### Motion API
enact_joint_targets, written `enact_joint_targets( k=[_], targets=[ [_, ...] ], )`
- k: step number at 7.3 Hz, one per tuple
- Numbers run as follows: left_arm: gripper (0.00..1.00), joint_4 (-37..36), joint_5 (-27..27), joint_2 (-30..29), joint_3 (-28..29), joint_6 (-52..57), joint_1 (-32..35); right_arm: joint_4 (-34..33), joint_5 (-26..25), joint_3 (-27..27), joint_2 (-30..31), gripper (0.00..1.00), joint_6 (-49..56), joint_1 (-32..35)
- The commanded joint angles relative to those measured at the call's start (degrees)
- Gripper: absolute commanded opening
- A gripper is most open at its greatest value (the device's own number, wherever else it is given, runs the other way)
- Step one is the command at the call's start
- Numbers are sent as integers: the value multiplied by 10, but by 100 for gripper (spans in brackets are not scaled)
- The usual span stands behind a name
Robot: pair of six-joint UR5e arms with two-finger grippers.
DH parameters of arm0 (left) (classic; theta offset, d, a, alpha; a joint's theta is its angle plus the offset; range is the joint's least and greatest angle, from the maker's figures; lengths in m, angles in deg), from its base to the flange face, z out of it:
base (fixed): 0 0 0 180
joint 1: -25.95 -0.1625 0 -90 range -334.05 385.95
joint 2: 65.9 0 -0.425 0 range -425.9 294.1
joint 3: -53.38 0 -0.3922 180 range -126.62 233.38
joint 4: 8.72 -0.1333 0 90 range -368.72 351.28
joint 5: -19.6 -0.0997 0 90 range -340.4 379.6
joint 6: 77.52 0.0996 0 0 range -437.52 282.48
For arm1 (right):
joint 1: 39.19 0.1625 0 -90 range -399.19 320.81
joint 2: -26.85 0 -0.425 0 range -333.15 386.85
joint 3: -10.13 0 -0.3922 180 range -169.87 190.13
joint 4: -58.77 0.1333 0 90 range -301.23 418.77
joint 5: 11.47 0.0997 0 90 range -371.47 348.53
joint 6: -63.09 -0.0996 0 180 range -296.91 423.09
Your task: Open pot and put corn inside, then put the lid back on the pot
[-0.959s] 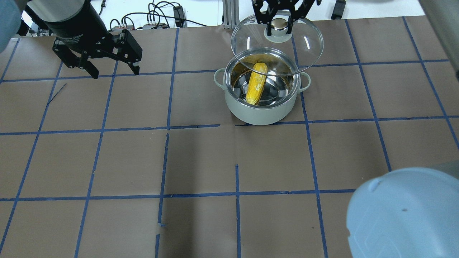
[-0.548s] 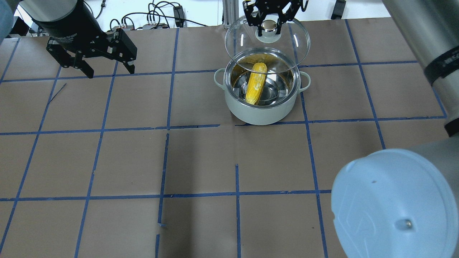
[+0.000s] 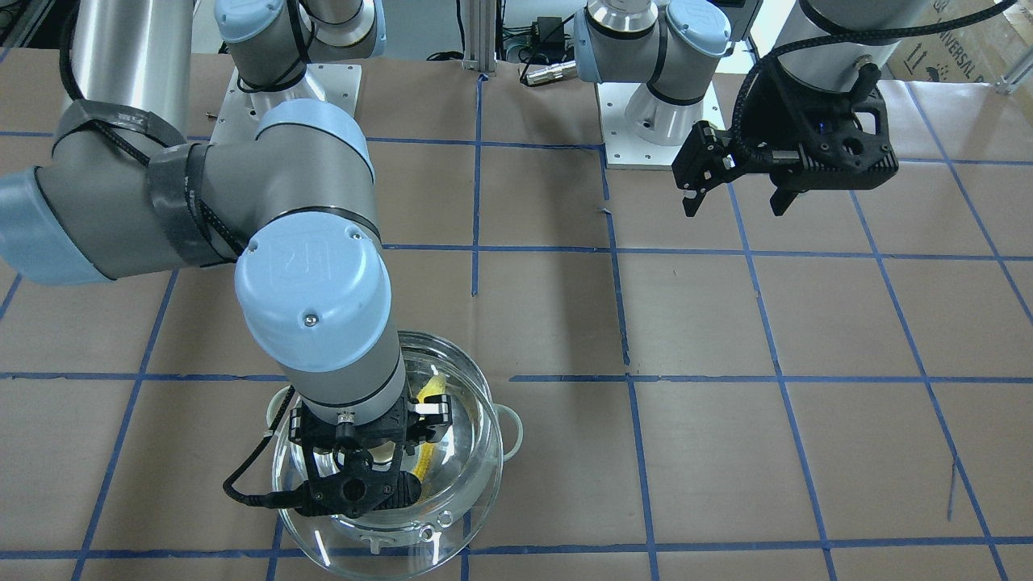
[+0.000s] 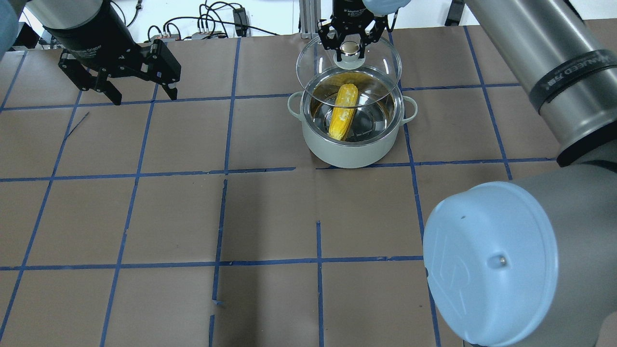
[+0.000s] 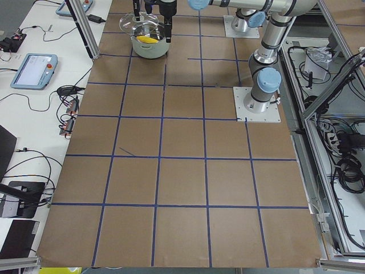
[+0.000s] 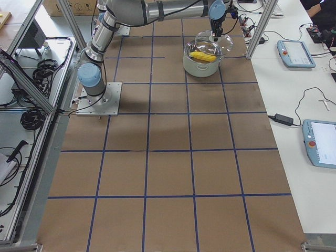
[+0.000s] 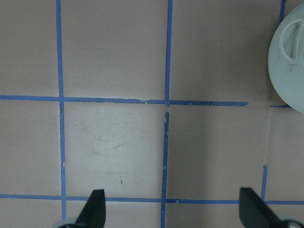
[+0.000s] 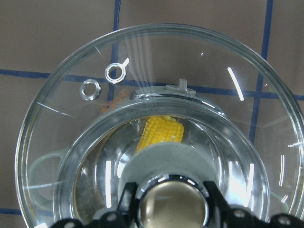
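The pot stands on the table with its mouth uncovered, and the yellow corn lies inside it. My right gripper is shut on the knob of the clear glass lid. It holds the lid above the pot, offset toward the pot's far rim. In the right wrist view the corn shows through the lid, below the gripped knob. My left gripper is open and empty, hovering far to the pot's left. In the left wrist view only the pot's edge shows.
The right arm's elbow fills the near right of the overhead view. Cables and boxes lie on the white bench beyond the table's far edge, next to a metal post. Operator tablets lie beside the table.
My right gripper has lowered the lid toward the pot, shifting it slightly leftward above the far rim. The left gripper has drifted slightly left, still open.
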Motion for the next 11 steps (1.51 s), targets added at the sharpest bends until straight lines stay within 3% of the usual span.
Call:
enact_joint_targets(
  k=[1,4,11],
  targets=[
    [100,3,1,0,-1,6,0,8,0,-5,-3,20,6,1],
    [100,-1,1,6,-12,6,0,7,-1,-37,11,21,17,0],
    [100,5,1,7,-12,6,-3,7,0,-42,33,21,22,1]
  ],
)
